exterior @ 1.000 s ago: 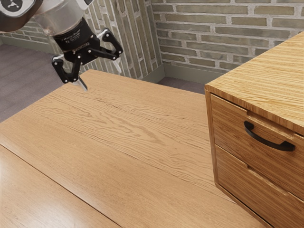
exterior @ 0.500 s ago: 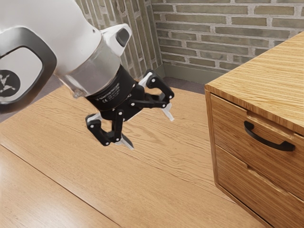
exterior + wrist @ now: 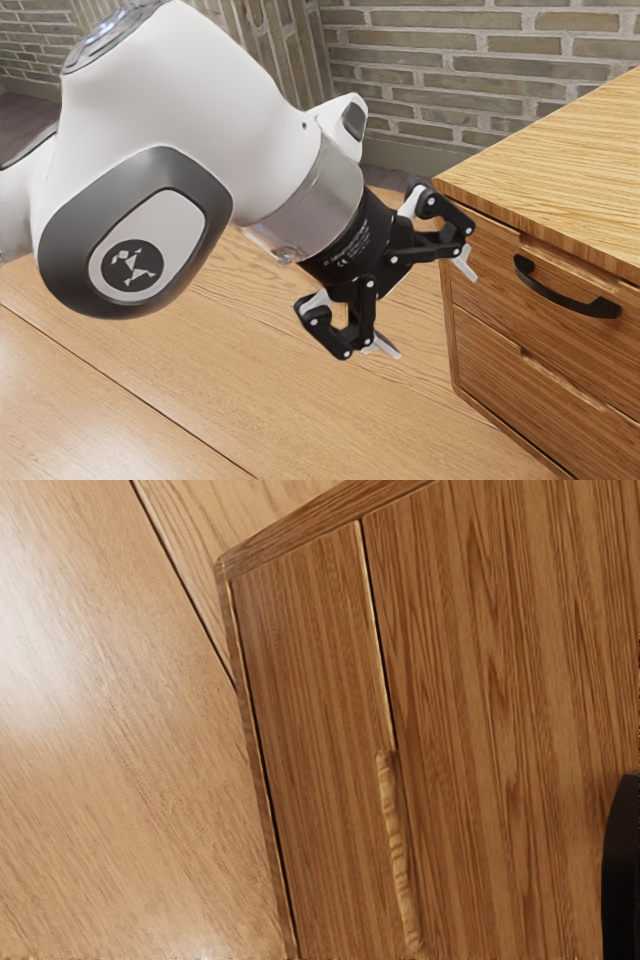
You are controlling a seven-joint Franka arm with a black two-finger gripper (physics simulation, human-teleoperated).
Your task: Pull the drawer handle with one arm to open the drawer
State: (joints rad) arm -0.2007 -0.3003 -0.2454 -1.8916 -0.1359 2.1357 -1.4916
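While our black two-finger tool point(image 3: 425, 309) hangs spread apart, short of the curved black drawer handle point(image 3: 562, 293), we judge reaching and straddling it comes next.

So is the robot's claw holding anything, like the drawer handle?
No, nothing is held. The gripper is open and empty, in the air beside the cabinet, apart from the black drawer handle.
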